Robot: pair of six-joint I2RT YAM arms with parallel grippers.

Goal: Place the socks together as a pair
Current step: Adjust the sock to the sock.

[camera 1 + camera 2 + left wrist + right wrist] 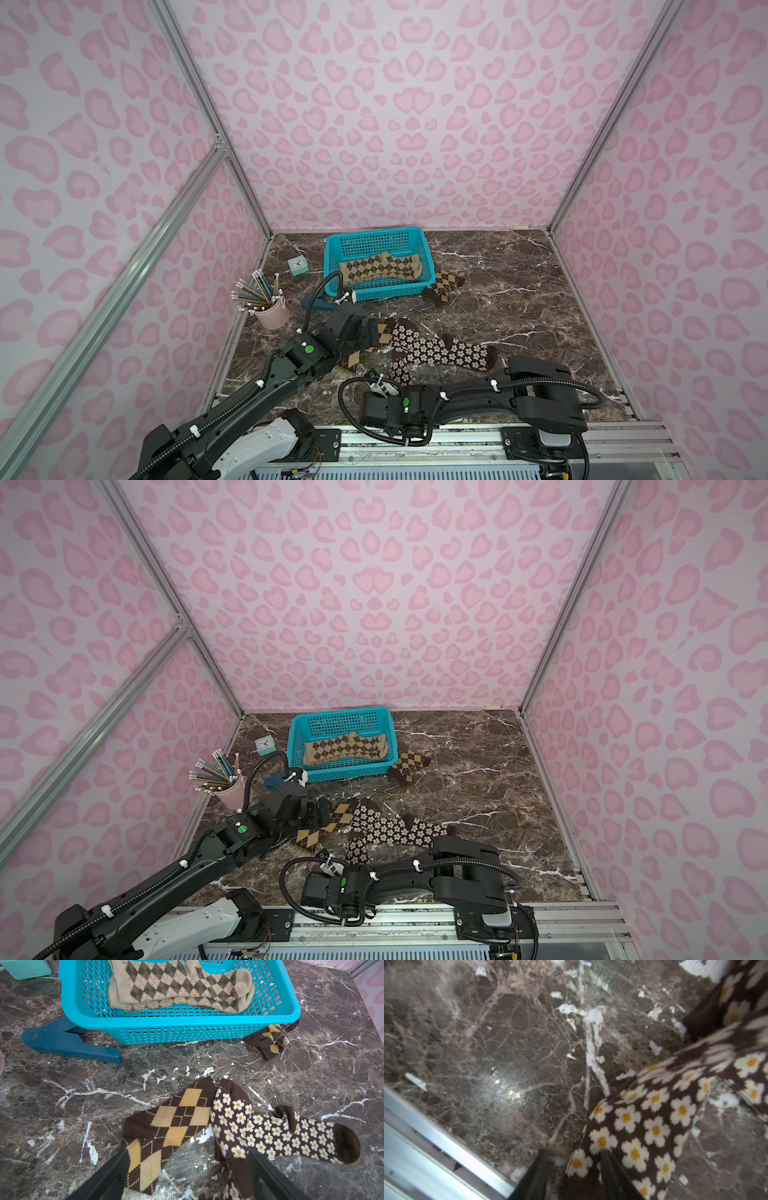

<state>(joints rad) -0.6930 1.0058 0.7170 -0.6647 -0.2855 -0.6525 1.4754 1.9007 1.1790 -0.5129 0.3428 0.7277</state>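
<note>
Two dark brown socks with cream flowers (453,353) (301,1136) lie crossed near the table's front. A brown-orange argyle sock (376,336) (170,1126) lies against their left side. My left gripper (188,1154) hovers open above the spot where the argyle sock and a flowered sock (230,1118) meet. My right gripper (573,1153) is low at the front edge. One finger lies on a flowered sock's cuff (633,1126) and the other on the bare table, with a gap still showing. A second brown-orange argyle sock (444,286) lies right of the basket. A tan-olive argyle pair (382,268) lies inside it.
The teal basket (384,293) stands at the back centre. A dark blue plastic clamp (68,1043) lies at its left corner. A pink cup of pencils (272,313) and a small teal clock (298,264) stand at the left. An aluminium rail (436,1136) runs along the front edge.
</note>
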